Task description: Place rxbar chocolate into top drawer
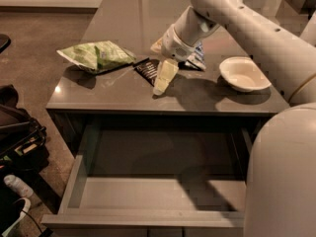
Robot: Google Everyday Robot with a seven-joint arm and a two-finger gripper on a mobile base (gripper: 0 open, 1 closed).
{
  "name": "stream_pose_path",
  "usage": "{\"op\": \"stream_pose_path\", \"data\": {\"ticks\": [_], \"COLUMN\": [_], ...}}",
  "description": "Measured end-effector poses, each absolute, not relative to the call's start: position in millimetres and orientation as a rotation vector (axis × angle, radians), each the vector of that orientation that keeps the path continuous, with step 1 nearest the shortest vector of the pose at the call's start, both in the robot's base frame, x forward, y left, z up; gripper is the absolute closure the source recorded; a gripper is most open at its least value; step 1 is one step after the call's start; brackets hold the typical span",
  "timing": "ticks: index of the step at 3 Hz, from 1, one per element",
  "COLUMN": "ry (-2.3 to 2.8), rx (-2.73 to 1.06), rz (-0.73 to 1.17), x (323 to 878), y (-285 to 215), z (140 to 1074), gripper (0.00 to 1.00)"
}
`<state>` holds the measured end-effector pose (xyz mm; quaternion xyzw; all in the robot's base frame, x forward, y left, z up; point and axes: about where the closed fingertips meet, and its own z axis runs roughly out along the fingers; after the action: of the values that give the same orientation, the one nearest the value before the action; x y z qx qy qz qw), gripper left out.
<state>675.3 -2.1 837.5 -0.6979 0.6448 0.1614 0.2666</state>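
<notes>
Grey countertop [123, 90] carries the rxbar chocolate [146, 71], a black wrapper whose pale print cannot be read. It lies just left of the gripper [161, 85], which points down at the counter; open or closed cannot be told. A green chip bag [98, 56], a blue-and-white snack bag [199, 58] partly behind the arm [256, 28], and a white bowl [244, 74] lie around. Below, the top drawer [148, 218] stands open.

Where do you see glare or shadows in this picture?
Camera view: a glare spot on the counter, left edge; a shadow darkens the top drawer on the right; the gripper, low by the rxbar chocolate, shades the surface.
</notes>
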Motion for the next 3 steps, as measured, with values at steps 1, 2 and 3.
{"op": "stream_pose_path", "data": {"ticks": [1, 2, 3], "ry": [1.743, 1.750, 1.750], "rx": [-1.868, -1.863, -1.879], "rz": [0.425, 0.433, 0.464], "x": [677.3, 677.6, 677.6], "y": [-0.5, 0.3, 4.2], "z": [830.4, 826.6, 824.3], "gripper": [0.00, 0.00, 0.00]}}
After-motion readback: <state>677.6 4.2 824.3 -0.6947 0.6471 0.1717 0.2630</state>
